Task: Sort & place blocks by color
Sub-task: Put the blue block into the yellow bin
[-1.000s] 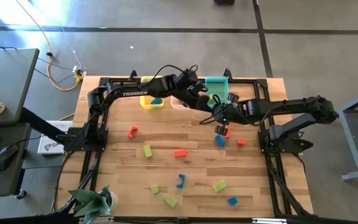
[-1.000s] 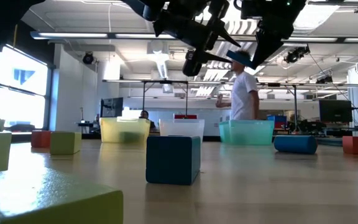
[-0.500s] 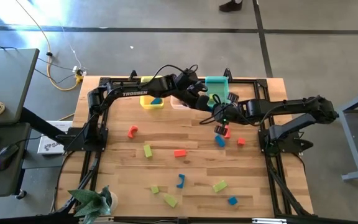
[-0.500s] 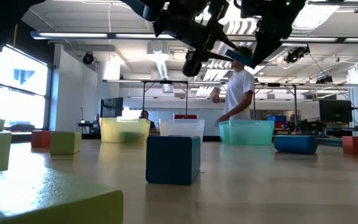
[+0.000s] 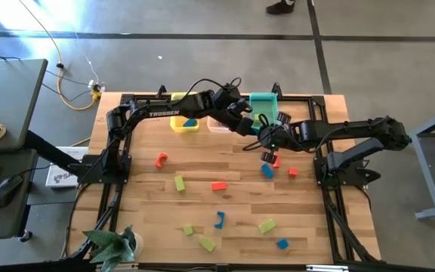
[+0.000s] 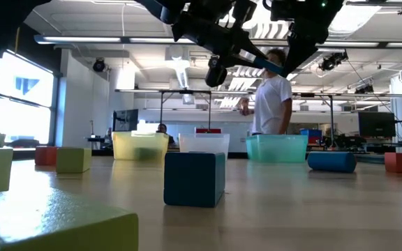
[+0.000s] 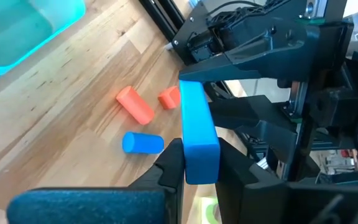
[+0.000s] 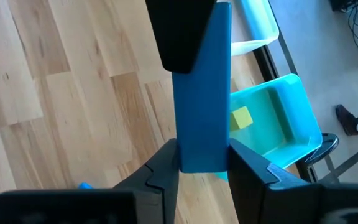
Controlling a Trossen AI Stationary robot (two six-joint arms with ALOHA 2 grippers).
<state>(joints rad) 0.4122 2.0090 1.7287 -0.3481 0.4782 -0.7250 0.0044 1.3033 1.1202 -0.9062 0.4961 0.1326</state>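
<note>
The air above the desk (image 5: 149, 227) near the far edge is crowded — the left pincer (image 5: 257, 130) and right pincer (image 5: 266, 143) are met there over one blue bar (image 7: 197, 134), with no gap seen between them. Behind them, the way is barred by the teal bin (image 5: 263, 106), the clear bin (image 5: 217, 125) and the yellow bin (image 5: 185, 122). Open wood is found at the left side — only scattered blocks (image 5: 217, 186) are dotted across the middle and near part.

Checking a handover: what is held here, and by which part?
A blue bar, in mid-air: the left gripper pinches one end, the right gripper the opposite end.
</note>
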